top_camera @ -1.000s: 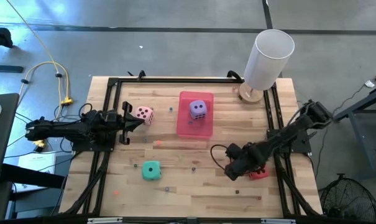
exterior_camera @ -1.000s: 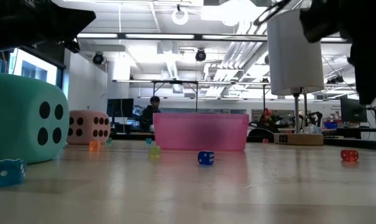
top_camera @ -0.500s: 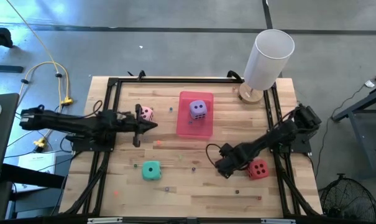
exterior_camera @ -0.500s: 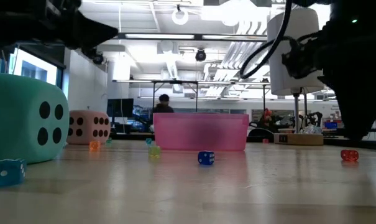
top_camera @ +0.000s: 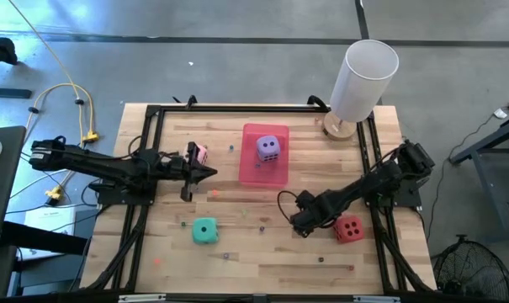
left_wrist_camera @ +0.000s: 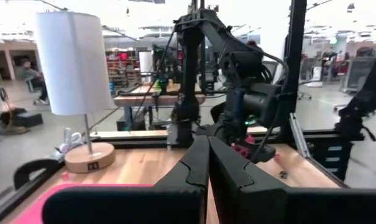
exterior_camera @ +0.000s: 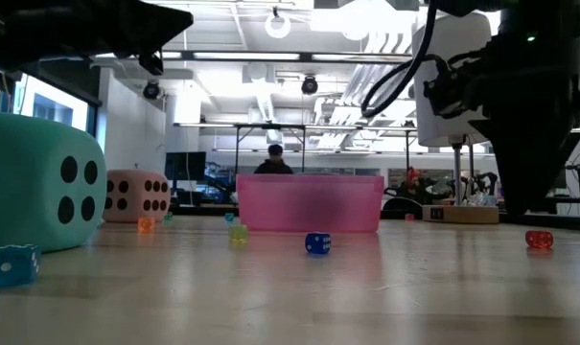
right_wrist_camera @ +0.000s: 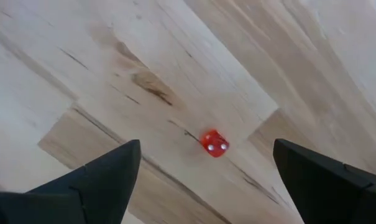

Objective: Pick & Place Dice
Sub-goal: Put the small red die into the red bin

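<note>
While only the purple die [top_camera: 268,148] sits inside the pink tray [top_camera: 252,172], the other three are spread over the bench [top_camera: 262,252]: the pale pink die [top_camera: 198,152] on the left side, the teal die [top_camera: 205,231] nearer the front, and the red die [top_camera: 349,229] over on the right. So my read is one placed, three to go.

The right tool [top_camera: 300,224] hangs just beside the red die with its fingers spread wide and nothing between them. Its wrist camera looks straight down at bare wood and one tiny red die [right_wrist_camera: 214,142], so it isn't lined up over the big red one right now. The left tool [top_camera: 205,172] has its fingers pressed fully together and empty, pointing toward the tray and right next to the pale pink die. Closed like that, it can't grab anything; it would need to open first.

Other stuff: little coloured dice are scattered around the bench, including a blue one [exterior_camera: 315,243] in front of the tray. A white lamp [top_camera: 363,80] stands at the far right corner, well clear of everything. Nothing big blocks the path to the tray, but those small dice could get nudged.
</note>
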### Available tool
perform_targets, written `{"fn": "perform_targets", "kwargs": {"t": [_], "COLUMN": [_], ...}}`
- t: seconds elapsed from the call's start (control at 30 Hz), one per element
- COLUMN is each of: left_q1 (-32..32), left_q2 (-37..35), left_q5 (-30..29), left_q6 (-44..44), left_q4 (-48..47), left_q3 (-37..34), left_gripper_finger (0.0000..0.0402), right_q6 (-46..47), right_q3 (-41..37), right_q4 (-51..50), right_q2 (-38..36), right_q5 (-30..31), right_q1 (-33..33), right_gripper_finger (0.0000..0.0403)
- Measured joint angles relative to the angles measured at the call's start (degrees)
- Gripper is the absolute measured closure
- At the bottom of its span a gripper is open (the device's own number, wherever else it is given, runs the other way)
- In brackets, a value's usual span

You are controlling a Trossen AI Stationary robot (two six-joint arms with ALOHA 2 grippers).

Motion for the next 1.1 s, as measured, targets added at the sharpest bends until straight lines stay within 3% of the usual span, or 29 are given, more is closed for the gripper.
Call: {"fn": "perform_targets", "kwargs": {"t": [0.27, 0.47, 1.1], "left_q1": [1.7, 1.6, 1.6], "left_q2": [0.0, 0.0, 0.0], "left_q5": [-0.8, -0.4, -0.4], "left_q6": [1.7, -2.7, -1.4], "left_q4": [0.3, 0.3, 0.7], "left_q3": [0.0, 0.1, 0.1], "left_gripper_finger": [0.0401, 0.0401, 0.0401], "right_q6": [0.8, -1.5, -1.3], "right_q3": [0.0, -3.5, -5.0], "right_q4": [-0.4, 3.8, 6.5], "right_q2": [0.0, 0.0, 0.0], "right_q5": [0.1, -2.0, -6.1], "right_q1": [0.9, 1.1, -3.7], "right_gripper_finger": [0.0044, 0.0044, 0.0052]}}
